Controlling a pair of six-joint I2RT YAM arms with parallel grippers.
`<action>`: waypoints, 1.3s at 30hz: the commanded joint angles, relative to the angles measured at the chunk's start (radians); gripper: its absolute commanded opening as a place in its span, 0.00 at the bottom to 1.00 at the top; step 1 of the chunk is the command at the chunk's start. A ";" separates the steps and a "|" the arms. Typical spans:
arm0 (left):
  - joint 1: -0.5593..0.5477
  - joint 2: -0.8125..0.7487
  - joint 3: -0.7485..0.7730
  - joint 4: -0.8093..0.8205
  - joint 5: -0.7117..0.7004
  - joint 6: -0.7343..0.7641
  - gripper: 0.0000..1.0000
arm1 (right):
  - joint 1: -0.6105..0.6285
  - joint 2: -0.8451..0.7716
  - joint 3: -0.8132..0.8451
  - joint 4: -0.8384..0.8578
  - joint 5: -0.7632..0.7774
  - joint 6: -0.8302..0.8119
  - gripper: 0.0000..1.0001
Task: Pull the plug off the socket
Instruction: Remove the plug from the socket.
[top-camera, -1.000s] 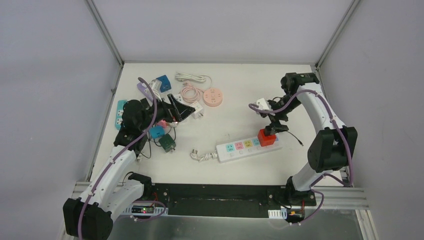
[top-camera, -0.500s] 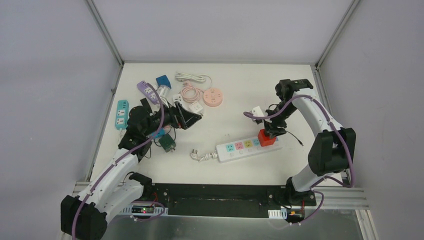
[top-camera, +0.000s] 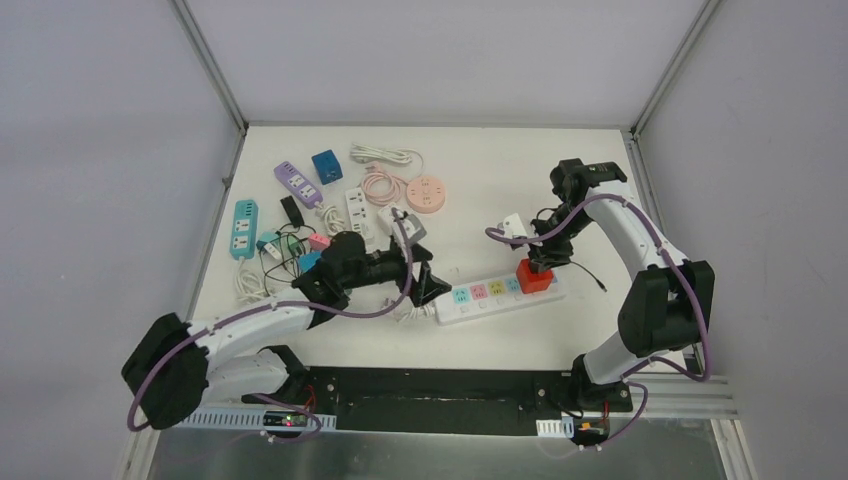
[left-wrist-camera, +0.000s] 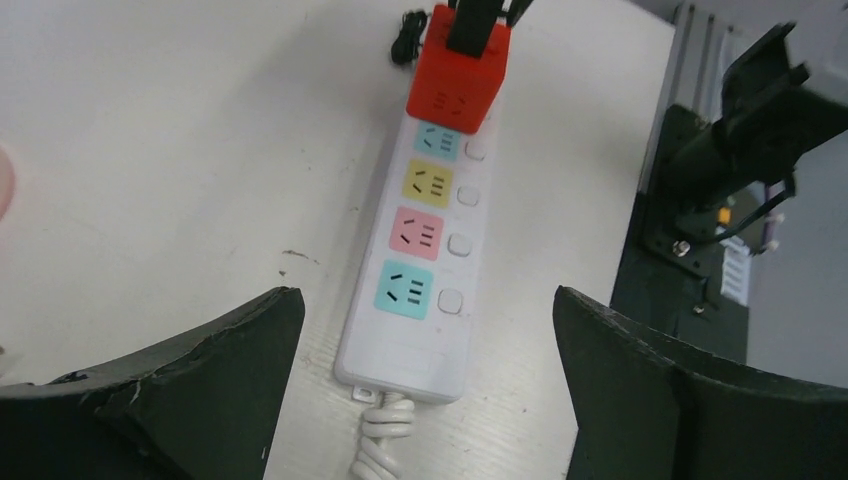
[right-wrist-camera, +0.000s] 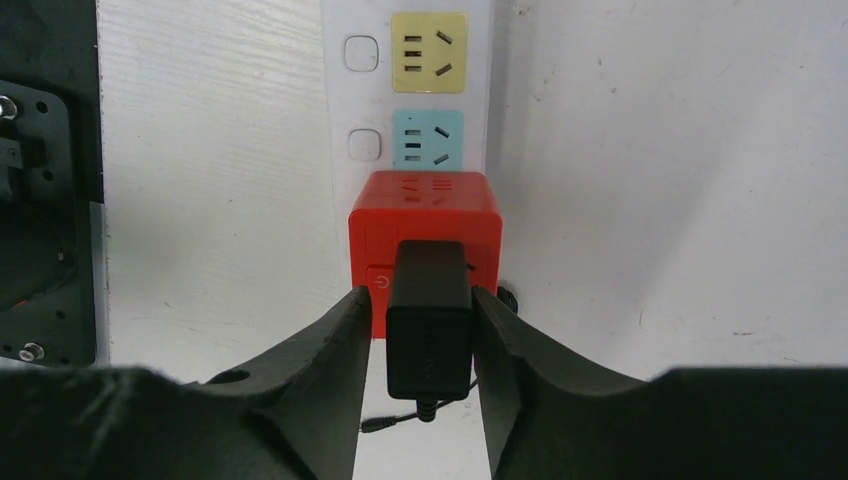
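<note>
Overhead camera looks down from 6 o'clock, far off; both wrist cameras sit close over the white plastic power strip (top-camera: 490, 301), sharing its red cube adapter (right-wrist-camera: 425, 212).

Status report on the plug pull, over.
Right gripper closing on black plug. Plug seated in red cube socket, not out yet. Left gripper open, above white power strip's cord end. Nothing blocking the pull.

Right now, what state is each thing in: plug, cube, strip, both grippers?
Plug: seated in the cube, not yet pulled.
Cube: plugged into the strip's end.
Strip: lying flat, four coloured sockets empty.
Right gripper: closing on the plug.
Left gripper: open, above the strip's cord end.
</note>
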 joint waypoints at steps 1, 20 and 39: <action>-0.069 0.162 0.062 0.129 -0.037 0.189 0.99 | 0.004 -0.046 -0.007 0.012 0.015 0.029 0.46; -0.235 0.722 0.302 0.491 -0.043 0.288 0.99 | 0.003 -0.076 -0.043 0.044 -0.028 0.064 0.05; -0.265 0.994 0.488 0.642 -0.069 0.263 0.97 | -0.055 -0.082 -0.072 0.060 -0.145 0.079 0.00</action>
